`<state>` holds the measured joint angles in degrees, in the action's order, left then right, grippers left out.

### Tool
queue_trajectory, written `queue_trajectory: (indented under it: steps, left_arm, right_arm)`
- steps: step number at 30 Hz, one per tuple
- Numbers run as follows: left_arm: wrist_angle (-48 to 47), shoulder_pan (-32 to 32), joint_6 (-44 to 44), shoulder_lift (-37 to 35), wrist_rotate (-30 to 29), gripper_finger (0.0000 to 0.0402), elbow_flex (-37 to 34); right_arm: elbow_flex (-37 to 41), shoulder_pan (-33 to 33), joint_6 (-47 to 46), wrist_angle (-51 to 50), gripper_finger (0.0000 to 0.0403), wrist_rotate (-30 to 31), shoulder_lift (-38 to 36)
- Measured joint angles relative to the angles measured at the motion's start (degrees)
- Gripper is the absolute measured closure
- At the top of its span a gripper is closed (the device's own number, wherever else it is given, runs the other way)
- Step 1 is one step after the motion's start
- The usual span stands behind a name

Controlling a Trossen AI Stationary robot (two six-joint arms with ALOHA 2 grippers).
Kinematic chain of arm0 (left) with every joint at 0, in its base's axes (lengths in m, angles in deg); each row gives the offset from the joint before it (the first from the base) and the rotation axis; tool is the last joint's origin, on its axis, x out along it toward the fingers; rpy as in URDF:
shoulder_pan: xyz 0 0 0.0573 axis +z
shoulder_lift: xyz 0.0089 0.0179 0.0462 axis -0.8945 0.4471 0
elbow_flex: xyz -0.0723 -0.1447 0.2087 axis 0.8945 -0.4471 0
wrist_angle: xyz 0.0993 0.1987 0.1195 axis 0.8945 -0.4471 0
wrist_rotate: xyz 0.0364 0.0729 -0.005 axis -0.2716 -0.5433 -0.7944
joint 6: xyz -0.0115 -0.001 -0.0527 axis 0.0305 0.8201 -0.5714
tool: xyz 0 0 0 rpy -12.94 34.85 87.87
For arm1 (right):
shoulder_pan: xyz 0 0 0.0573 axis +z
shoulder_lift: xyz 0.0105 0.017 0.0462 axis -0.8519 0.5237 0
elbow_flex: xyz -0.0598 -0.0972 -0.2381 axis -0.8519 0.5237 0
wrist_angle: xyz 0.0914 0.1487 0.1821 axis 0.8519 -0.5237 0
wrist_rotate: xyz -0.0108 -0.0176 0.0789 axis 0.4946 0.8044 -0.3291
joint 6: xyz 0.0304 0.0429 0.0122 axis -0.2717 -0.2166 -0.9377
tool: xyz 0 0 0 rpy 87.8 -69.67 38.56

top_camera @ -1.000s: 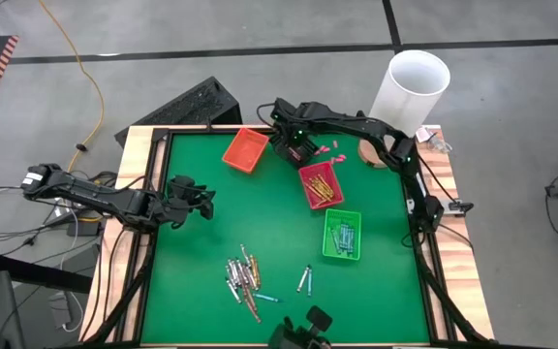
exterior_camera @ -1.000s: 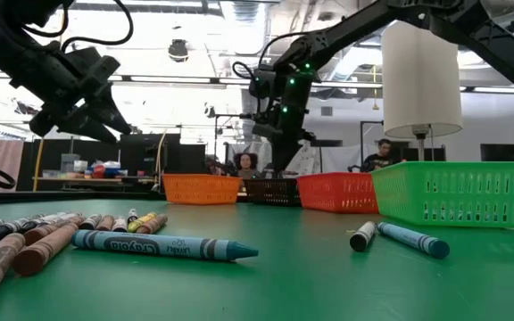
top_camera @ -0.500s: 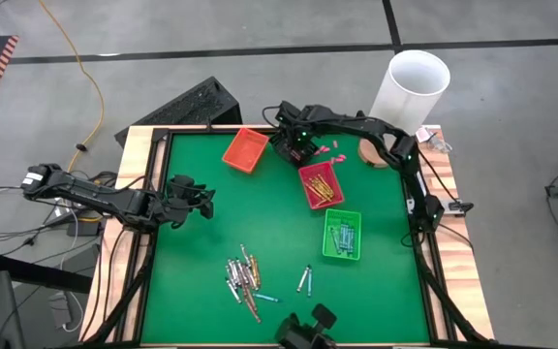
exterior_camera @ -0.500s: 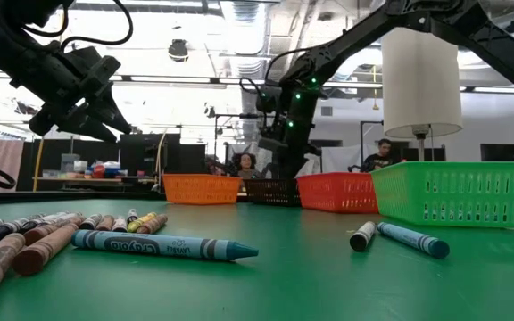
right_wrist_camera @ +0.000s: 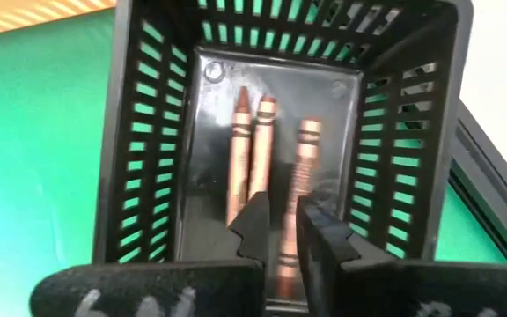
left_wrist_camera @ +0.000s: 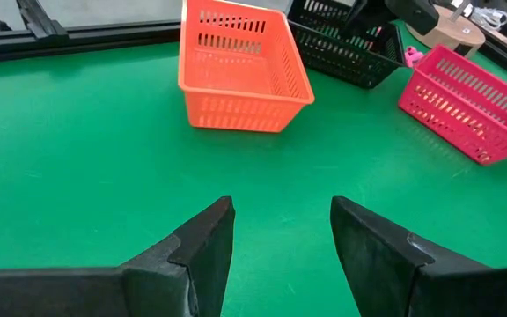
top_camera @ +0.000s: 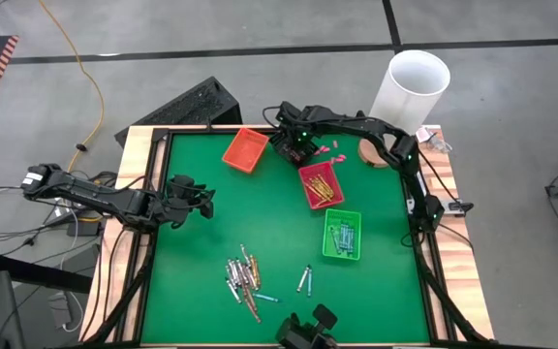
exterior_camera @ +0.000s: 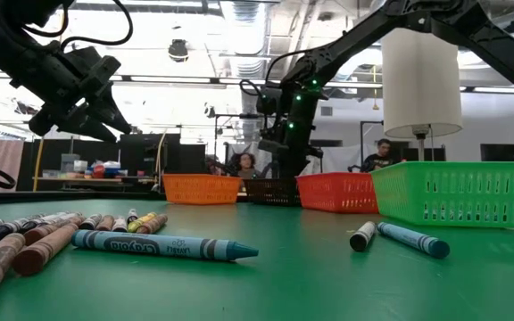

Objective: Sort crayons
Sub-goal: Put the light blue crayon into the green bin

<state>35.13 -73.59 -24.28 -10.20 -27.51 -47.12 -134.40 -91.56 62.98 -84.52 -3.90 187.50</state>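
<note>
A black basket [right_wrist_camera: 139, 132] at the table's far middle holds two brown-red crayons [right_wrist_camera: 246, 150] lying on its floor. My right gripper [right_wrist_camera: 280, 220] reaches down into it [top_camera: 295, 143], opening, having just let go of a third brown-red crayon [right_wrist_camera: 299, 167]. My left gripper [left_wrist_camera: 280, 229] hovers open and empty over the table's left part [top_camera: 197, 199]. A pile of mixed crayons [top_camera: 242, 276] lies near the front edge, with two more crayons [top_camera: 304, 279] to its right. A blue crayon [exterior_camera: 163, 245] lies nearest in the low view. My right gripper has let go of the crayon's near end [right_wrist_camera: 285, 251] with its two fingers, which come from above and point down into the basket. The crayon is loose below the fingers. Its far end [right_wrist_camera: 310, 130] reaches down to the basket floor beside the other two.
An orange tray [top_camera: 245, 148], a red tray [top_camera: 320, 184] with yellow-orange crayons and a green tray [top_camera: 342, 234] with blue crayons stand around the basket. Pink bits [top_camera: 329, 148], a wooden disc [top_camera: 376, 153] and a white cylinder [top_camera: 415, 87] are at the far right.
My right gripper has gone down a little into the black basket, and has then kept still.
</note>
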Motion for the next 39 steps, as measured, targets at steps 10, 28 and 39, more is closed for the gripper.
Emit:
queue_trajectory:
  steps: [10,28,39]
  left_arm:
    - [0.0,0.0,0.0,0.0,0.0,0.0221,0.0]
    - [0.0,0.0,0.1,0.0,0.4,0.0221,0.0]
    - [-0.1,0.0,0.1,0.0,0.4,0.0221,0.0]
  right_arm:
    - [0.0,0.0,-0.3,-0.1,0.0346,0.0,-0.1]
    - [-19.6,8.8,2.9,-18.0,0.0346,0.2,-0.3]
    - [-22.2,28.5,1.4,-19.7,0.0346,0.2,-0.3]
